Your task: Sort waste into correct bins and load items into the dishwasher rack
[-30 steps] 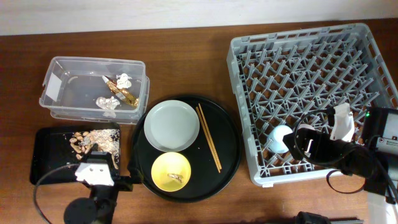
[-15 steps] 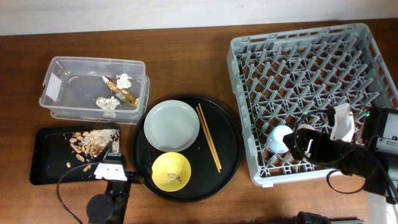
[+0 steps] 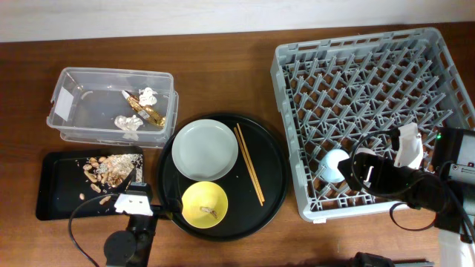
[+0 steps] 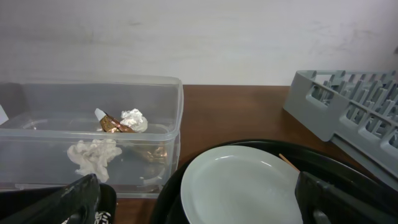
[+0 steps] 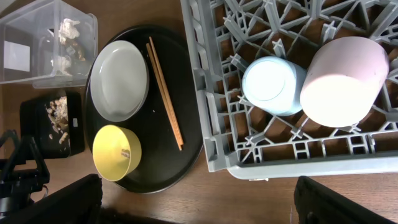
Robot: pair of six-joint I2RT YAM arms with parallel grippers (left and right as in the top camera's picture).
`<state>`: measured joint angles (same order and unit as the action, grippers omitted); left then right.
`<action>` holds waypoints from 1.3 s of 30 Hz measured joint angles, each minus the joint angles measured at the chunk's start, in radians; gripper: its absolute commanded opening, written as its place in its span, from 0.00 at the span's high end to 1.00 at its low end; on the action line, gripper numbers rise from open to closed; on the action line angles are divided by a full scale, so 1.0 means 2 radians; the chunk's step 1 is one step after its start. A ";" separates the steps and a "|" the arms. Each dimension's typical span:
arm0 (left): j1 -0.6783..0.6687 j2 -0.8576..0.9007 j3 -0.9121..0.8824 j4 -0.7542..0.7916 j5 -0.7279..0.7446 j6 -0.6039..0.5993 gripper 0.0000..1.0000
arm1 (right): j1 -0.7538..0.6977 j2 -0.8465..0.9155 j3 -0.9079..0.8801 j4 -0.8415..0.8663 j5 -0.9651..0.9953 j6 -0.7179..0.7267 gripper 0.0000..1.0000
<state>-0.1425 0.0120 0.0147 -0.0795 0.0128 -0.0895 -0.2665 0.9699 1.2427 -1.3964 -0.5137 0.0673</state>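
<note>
The clear tub (image 3: pixel 74 104) holds white tissue pieces (image 3: pixel 130 123) and a gold-brown wrapper (image 3: pixel 151 112); they also show in the left wrist view (image 4: pixel 93 153). Brown food scraps (image 3: pixel 110 169) lie in the flat black tray (image 3: pixel 59 200). The grey plate (image 3: pixel 205 149), yellow bowl (image 3: pixel 204 205) with a small scrap inside, and chopsticks (image 3: pixel 249 165) sit on the round tray. The light-blue cup (image 5: pixel 272 85) and pink cup (image 5: pixel 342 81) sit in the grey rack (image 3: pixel 371 74). My left gripper (image 3: pixel 134 199) is open and empty between the flat tray and the bowl. My right gripper (image 3: pixel 369 172) is open and empty over the rack's front.
The large round black tray (image 3: pixel 273 178) sits between the bins and the rack. The tub stands behind the flat black tray at the left. My right arm (image 3: pixel 456 152) and its cables are at the right edge, by the rack.
My left gripper has moved right and down, off the flat black tray's scraps to its right end. The right arm has not moved.
</note>
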 measured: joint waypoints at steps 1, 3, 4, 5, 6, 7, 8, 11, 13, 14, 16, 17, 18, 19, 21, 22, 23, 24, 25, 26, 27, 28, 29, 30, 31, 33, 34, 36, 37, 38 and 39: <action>0.000 0.000 0.000 0.000 0.000 0.000 0.01 | 0.000 0.000 0.000 0.000 0.000 0.000 0.01; 0.000 0.000 0.000 0.000 0.000 0.000 0.01 | 0.000 0.000 0.000 0.000 0.002 0.000 0.01; 0.000 0.000 0.000 0.000 0.000 0.000 0.01 | 0.000 0.000 0.000 0.000 0.004 0.000 0.02; 0.000 0.000 0.000 0.000 0.000 0.000 0.01 | 0.000 0.000 0.000 0.004 0.006 0.000 0.02; 0.000 0.000 0.000 0.000 0.000 0.000 0.01 | 0.000 0.000 0.000 0.015 0.005 0.001 0.02; 0.000 0.000 0.000 0.000 0.000 0.000 0.01 | 0.000 0.000 0.000 0.029 0.003 0.002 0.01; 0.000 0.000 0.000 0.000 0.000 0.000 0.01 | 0.000 0.002 0.001 0.040 -0.002 0.004 0.01; 0.000 0.000 0.000 0.000 0.000 0.000 0.00 | 0.002 0.011 0.001 0.034 -0.031 0.002 0.08; 0.000 0.000 0.000 0.000 0.000 0.000 0.01 | 0.022 0.014 0.001 0.030 -0.047 -0.009 0.08; 0.000 0.000 0.000 0.000 0.000 0.000 0.01 | 0.041 0.014 0.001 0.029 -0.052 -0.012 0.07; 0.000 0.000 0.000 0.000 0.001 0.000 0.01 | 0.087 0.014 0.001 0.027 -0.052 -0.015 0.07; 0.000 0.000 0.000 0.000 0.002 0.000 0.01 | 0.121 0.014 0.001 0.027 -0.048 -0.013 0.07; 0.000 0.000 0.000 0.000 0.002 0.000 0.01 | 0.156 0.014 0.001 0.028 -0.040 -0.006 0.07; 0.000 0.000 0.000 0.000 0.002 0.000 0.01 | 0.196 0.014 0.001 0.031 -0.023 0.007 0.07; 0.000 0.000 0.000 0.000 0.002 0.000 0.01 | 0.275 0.015 0.001 0.043 0.023 0.045 0.08; 0.000 0.000 0.000 0.000 0.003 0.000 0.01 | 0.312 0.017 0.001 0.054 0.048 0.066 0.08; 0.000 0.000 0.000 0.000 0.003 0.000 0.01 | 0.362 0.024 0.001 0.066 0.079 0.096 0.09; 0.000 0.000 0.000 0.000 0.003 0.000 0.01 | 0.396 0.033 0.001 0.079 0.108 0.123 0.10; 0.000 0.000 0.000 0.000 0.003 0.000 0.01 | 0.430 0.046 0.001 0.095 0.134 0.152 0.12; 0.000 0.000 0.000 0.000 0.003 0.000 0.01 | 0.451 0.057 0.001 0.108 0.148 0.173 0.12; 0.000 0.000 0.000 0.000 0.003 0.000 0.01 | 0.485 0.079 0.001 0.125 0.166 0.202 0.12; 0.000 0.000 0.000 0.000 0.003 0.000 0.01 | 0.504 0.098 0.001 0.135 0.174 0.218 0.12; 0.000 0.000 0.000 0.000 0.003 0.000 0.01 | 0.525 0.127 0.001 0.146 0.185 0.242 0.12; 0.001 0.000 0.000 0.000 0.003 0.000 0.01 | 0.540 0.162 0.001 0.154 0.193 0.271 0.12; 0.001 0.000 0.000 0.000 0.003 0.000 0.01 | 0.548 0.198 0.001 0.161 0.198 0.278 0.12; 0.001 0.000 0.000 0.000 0.003 0.000 0.01 | 0.550 0.236 0.001 0.173 0.198 0.288 0.12; 0.001 0.000 0.000 0.000 0.003 0.000 0.00 | 0.550 0.266 0.001 0.187 0.196 0.293 0.12; 0.001 0.000 0.000 0.000 0.003 0.000 0.01 | 0.550 0.311 0.000 0.214 0.184 0.292 0.15; 0.001 0.000 0.000 0.000 0.003 0.000 0.01 | 0.551 0.327 0.000 0.232 0.175 0.290 0.17; 0.001 0.000 0.000 0.000 0.003 0.000 0.01 | 0.552 0.342 0.000 0.245 0.167 0.288 0.20; 0.001 0.000 0.000 0.000 0.003 0.000 0.01 | 0.554 0.354 0.000 0.251 0.160 0.287 0.24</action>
<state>-0.1406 0.0120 0.0147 -0.0792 0.0196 -0.0895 0.8421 1.6787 1.2434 -0.8940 -0.1928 0.6411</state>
